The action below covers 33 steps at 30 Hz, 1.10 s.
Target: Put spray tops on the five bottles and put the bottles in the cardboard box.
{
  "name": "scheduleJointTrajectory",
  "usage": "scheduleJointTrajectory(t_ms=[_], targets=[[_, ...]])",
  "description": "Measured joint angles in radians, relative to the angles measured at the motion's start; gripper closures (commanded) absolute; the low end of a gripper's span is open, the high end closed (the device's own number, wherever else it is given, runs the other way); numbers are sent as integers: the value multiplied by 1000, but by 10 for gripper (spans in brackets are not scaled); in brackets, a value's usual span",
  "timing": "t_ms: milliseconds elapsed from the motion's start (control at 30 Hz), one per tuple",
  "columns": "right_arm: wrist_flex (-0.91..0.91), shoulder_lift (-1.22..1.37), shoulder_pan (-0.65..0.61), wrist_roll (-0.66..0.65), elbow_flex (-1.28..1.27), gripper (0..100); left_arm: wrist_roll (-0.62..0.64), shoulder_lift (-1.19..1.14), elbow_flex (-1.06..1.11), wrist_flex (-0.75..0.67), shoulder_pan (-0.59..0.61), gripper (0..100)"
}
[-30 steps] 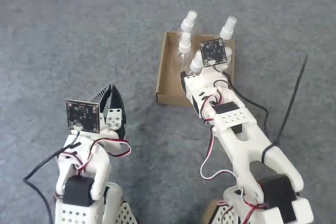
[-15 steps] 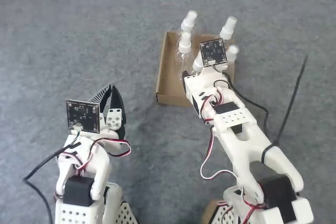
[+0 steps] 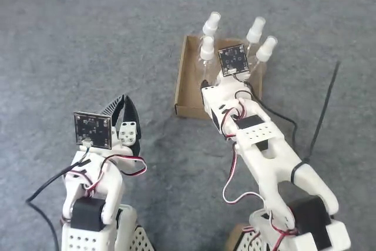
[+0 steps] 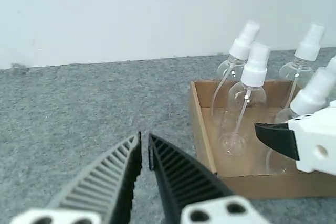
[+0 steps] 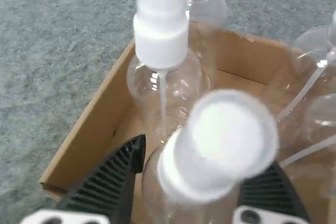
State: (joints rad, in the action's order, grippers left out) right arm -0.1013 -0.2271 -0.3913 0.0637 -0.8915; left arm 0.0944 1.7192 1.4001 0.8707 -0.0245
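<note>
1. The box is lying on the grey carpet, at about 2 o'clock from the left gripper and at 12 o'clock from the right arm's base.
2. The right gripper is hanging over the near half of the box. Its jaws are partly open on both sides of a clear bottle, which is wearing a white spray top.
3. This bottle is sitting inside the box walls, close to the near wall. I cannot tell if its bottom is touching the floor of the box.
4. The other bottles, four by my count in the high view, are standing upright in the box with their tops on, at 11 and 1 o'clock from the right gripper.
5. The left gripper is waiting high over the carpet, well apart from the box. Its jaws are almost together and are holding nothing.
</note>
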Motion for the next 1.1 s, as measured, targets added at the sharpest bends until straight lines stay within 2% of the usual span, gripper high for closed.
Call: scheduleJointTrajectory(t_ms=[300, 433, 667, 933, 1100], targets=[[0, 0, -3, -2, 0, 767, 0, 0, 0, 0, 0, 988], [0, 0, -3, -58, 0, 767, 0, 0, 0, 0, 0, 988], [0, 0, -3, -75, 2, 765, 0, 0, 0, 0, 0, 988], [-181, 0, -3, -75, 135, 765, 0, 0, 0, 0, 0, 988], [-196, 0, -3, -75, 157, 766, 0, 0, 0, 0, 0, 988]])
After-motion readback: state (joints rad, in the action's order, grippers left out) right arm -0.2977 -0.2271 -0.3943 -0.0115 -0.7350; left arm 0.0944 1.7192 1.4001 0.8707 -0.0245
